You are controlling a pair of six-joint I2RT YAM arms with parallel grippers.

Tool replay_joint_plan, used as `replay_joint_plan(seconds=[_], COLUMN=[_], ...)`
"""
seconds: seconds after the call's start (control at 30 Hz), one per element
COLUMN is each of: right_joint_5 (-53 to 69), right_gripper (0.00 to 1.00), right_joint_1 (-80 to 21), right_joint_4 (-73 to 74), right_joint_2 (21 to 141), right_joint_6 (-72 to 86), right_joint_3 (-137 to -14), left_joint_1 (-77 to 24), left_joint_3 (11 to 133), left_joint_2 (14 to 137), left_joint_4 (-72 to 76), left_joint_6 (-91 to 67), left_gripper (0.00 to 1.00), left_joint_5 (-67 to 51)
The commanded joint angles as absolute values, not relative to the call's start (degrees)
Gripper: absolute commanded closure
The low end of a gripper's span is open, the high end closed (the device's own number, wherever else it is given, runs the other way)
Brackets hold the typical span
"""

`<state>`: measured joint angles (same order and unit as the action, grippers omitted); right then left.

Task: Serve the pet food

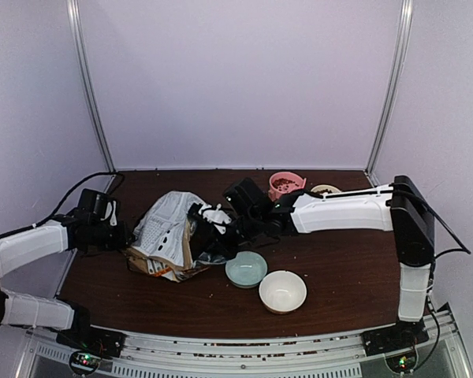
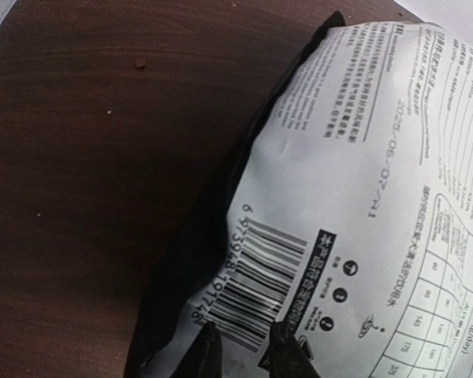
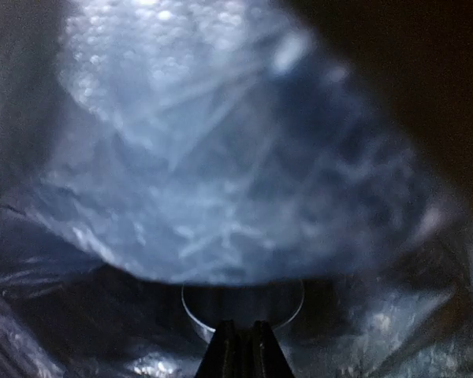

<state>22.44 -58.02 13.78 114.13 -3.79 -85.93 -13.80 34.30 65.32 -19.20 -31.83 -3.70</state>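
Observation:
A white printed food bag (image 1: pixel 167 228) lies on its side on the brown table, its dark mouth facing right. My left gripper (image 1: pixel 117 234) is at the bag's left end; in the left wrist view its gripper (image 2: pixel 244 356) pinches a fold of the bag (image 2: pixel 363 181) by the barcode. My right gripper (image 1: pixel 219 228) reaches into the bag's mouth. In the right wrist view it (image 3: pixel 240 346) is shut on a clear round scoop (image 3: pixel 243 303) inside the dim foil interior. No kibble shows inside the bag. Reddish-brown pet food (image 1: pixel 284 183) lies in a pink bowl (image 1: pixel 298 179).
A pale green bowl (image 1: pixel 246 269) and a cream bowl (image 1: pixel 282 291) stand in front of the bag's mouth. Another small bowl (image 1: pixel 325 189) sits behind the right arm beside the pink one. Walls and metal posts enclose the table. A stray crumb (image 2: pixel 140 63) lies on the table.

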Motion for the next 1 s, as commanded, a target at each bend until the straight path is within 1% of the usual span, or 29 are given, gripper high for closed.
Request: replay_joint_plan(seconds=[0.0,0.13,0.27,0.33,0.4,0.47,0.57,0.7,0.8,0.87,0.97], right_joint_5=[19.22,19.91,21.68,21.99,22.06,21.33,19.89,18.19,17.39,16.96,16.54], right_gripper=[1.00,1.00,1.00,1.00,1.00,1.00,1.00,1.00,1.00,1.00,1.00], right_joint_1=[-60.38,-61.49,-62.02,-62.12,-62.14,-62.22,-62.27,-62.29,-62.25,-62.23,-62.31], right_joint_4=[10.73,4.64,3.17,1.06,-2.69,-8.02,-16.57,-23.06,-26.80,-29.47,-32.83], right_joint_2=[120.09,124.09,128.83,129.57,128.38,125.51,119.66,112.84,108.18,104.99,101.49], right_joint_6=[-3.89,-2.59,-2.29,-1.99,-1.63,-1.40,-0.61,-0.13,0.44,0.98,1.47], right_joint_3=[-89.20,-93.52,-100.15,-101.06,-99.36,-95.04,-87.00,-78.64,-73.05,-69.05,-64.33], left_joint_1=[-13.96,-13.96,-13.97,-13.90,-13.97,-13.93,-13.90,-14.15,-15.26,-16.77,-20.25], left_joint_3=[31.49,29.15,27.72,27.88,28.81,30.18,32.96,37.45,40.80,43.09,46.79], left_joint_2=[66.64,65.53,64.33,63.34,61.86,60.32,57.91,55.09,53.46,52.66,52.28], left_joint_4=[-15.77,-15.51,-14.59,-15.20,-16.92,-19.05,-22.48,-27.03,-29.68,-31.45,-33.45], left_joint_6=[-28.79,-28.24,-29.00,-29.07,-29.00,-28.93,-28.62,-28.03,-27.95,-28.23,-28.81], left_gripper=[0.77,0.78,0.78,0.78,0.77,0.72,0.59,0.43,0.36,0.33,0.31], left_joint_5=[-10.75,-12.67,-14.73,-14.30,-13.15,-11.82,-10.44,-9.42,-9.27,-8.77,-7.19])
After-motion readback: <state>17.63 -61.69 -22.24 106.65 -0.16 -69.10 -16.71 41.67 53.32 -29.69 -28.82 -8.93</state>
